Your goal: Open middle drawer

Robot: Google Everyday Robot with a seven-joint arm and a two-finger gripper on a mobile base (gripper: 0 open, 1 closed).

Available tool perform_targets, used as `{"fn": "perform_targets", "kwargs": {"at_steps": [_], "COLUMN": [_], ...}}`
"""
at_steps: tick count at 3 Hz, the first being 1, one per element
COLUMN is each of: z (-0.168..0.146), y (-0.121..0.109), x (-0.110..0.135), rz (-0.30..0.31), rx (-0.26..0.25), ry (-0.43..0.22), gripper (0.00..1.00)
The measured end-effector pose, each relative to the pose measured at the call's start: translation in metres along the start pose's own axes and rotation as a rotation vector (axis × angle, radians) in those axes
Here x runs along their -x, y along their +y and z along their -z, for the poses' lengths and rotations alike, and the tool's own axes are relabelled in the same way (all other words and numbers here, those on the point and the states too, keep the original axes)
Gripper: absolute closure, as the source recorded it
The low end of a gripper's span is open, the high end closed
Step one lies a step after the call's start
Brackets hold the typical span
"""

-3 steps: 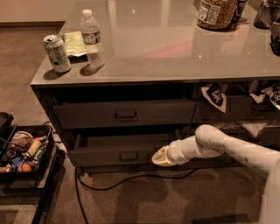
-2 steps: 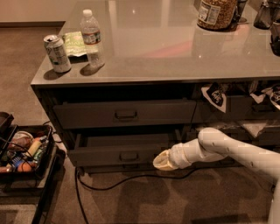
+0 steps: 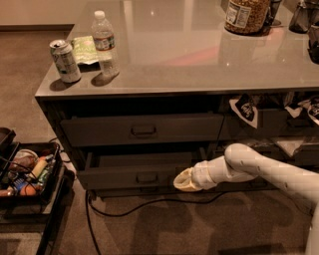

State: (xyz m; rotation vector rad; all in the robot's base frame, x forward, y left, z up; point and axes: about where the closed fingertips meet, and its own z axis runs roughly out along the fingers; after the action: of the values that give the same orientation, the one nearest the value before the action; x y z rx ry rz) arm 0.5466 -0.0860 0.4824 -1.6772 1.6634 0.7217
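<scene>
The middle drawer (image 3: 114,175) is the lower of the two dark grey fronts on the left. It stands pulled out a little, and a dark strip of its inside shows behind the front. Its small metal pull handle (image 3: 147,177) is at the centre. My gripper (image 3: 185,180), a cream-coloured tip on the white arm reaching in from the right, is at the drawer's front, just right of the handle and level with it.
The drawer above (image 3: 99,130) has the same handle. On the grey counter (image 3: 199,74) stand a water bottle (image 3: 105,45), a can (image 3: 65,61), a green packet (image 3: 85,49) and a jar (image 3: 245,15). A black cart (image 3: 56,174) of items stands at the left. A cable (image 3: 149,203) lies on the carpet. Snack bags (image 3: 244,107) hang at the right.
My gripper has edged slightly right and toward the camera. The middle drawer stands out about as far as before.
</scene>
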Motion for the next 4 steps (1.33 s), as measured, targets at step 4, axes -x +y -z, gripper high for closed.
{"fn": "perform_targets", "kwargs": {"at_steps": [4], "z": [0.044], "y": [-0.055], "x": [0.011], "rz": [0.173], "rx": [-0.193], "ry": [0.074], "gripper": [0.19]}}
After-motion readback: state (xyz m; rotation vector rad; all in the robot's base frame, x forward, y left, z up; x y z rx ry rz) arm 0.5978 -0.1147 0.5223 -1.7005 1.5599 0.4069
